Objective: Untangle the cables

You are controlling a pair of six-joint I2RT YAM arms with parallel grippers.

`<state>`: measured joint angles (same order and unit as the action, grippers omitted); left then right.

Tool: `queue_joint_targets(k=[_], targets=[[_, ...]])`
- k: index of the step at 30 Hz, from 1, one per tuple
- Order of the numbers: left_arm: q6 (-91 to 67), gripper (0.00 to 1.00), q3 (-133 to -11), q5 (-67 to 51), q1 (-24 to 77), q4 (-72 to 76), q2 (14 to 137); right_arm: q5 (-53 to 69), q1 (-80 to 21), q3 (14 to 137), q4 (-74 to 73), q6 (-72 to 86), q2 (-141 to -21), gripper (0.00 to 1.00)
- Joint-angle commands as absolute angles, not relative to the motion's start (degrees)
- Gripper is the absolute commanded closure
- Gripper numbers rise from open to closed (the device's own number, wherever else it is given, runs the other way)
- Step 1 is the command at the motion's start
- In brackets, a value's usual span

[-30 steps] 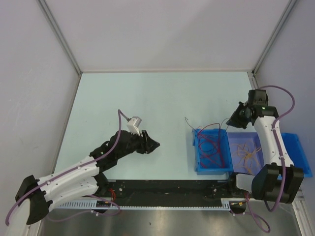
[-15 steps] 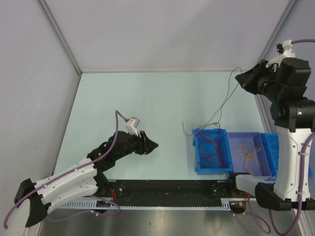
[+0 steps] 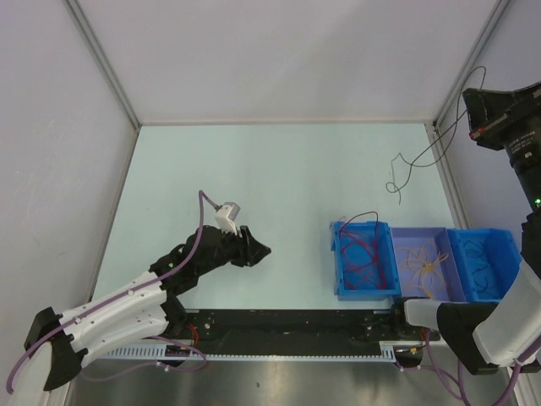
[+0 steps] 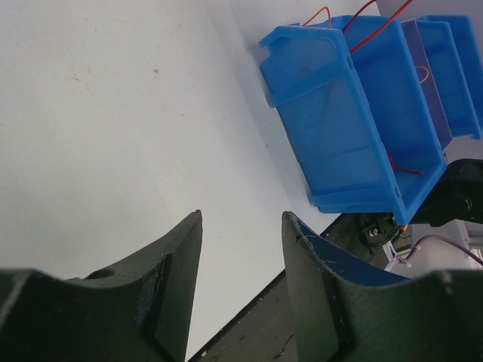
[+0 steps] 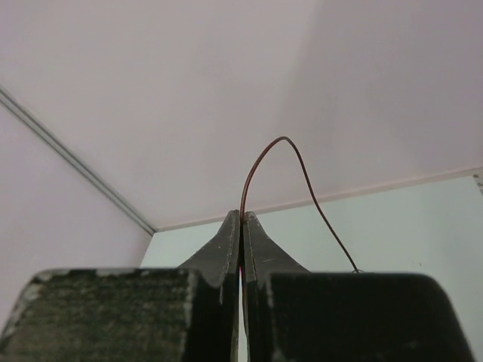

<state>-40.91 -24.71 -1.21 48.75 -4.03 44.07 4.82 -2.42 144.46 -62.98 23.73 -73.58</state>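
My right gripper [image 3: 467, 100] is raised high at the back right, shut on one thin dark cable [image 3: 439, 147]. The cable dangles down and left above the table, and its free end curls near the back right of the table. In the right wrist view the fingertips [image 5: 242, 216] press together on that cable [image 5: 266, 149], which arches up and over to the right. Red cables [image 3: 363, 254] lie in the left blue bin [image 3: 336, 262]. My left gripper [image 3: 264, 249] hovers low at the table's middle left, open and empty [image 4: 241, 216].
A middle bin [image 3: 425, 234] holds pale orange wires, and a right blue bin [image 3: 507, 254] holds dark ones. The three bins sit in a row at the front right. In the left wrist view the left blue bin [image 4: 332, 121] stands to the upper right.
The right arm has risen and swung up and to the right, pulling the dark cable out of the left bin until it hangs free. The left arm has stayed put.
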Motion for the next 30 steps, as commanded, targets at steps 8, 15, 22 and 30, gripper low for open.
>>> queue_joint_targets(k=[8,15,22,30], targets=[[-39.73,0.49,-26.46,-0.53,49.04,-4.31,43.77,-13.79,-2.55,142.03,-66.71,18.46,-71.02,1.0],[-39.82,0.49,-26.63,-1.05,49.04,-3.96,44.39,-21.79,-2.55,139.75,-67.94,18.37,-68.21,1.0],[-40.08,0.5,-26.63,-1.49,49.04,-4.31,44.56,-23.02,-2.46,135.27,-70.66,20.83,-65.31,1.0],[-40.78,0.5,-26.98,-1.93,49.39,-3.87,45.44,-27.59,-2.46,125.17,-72.94,23.63,-58.9,1.0]])
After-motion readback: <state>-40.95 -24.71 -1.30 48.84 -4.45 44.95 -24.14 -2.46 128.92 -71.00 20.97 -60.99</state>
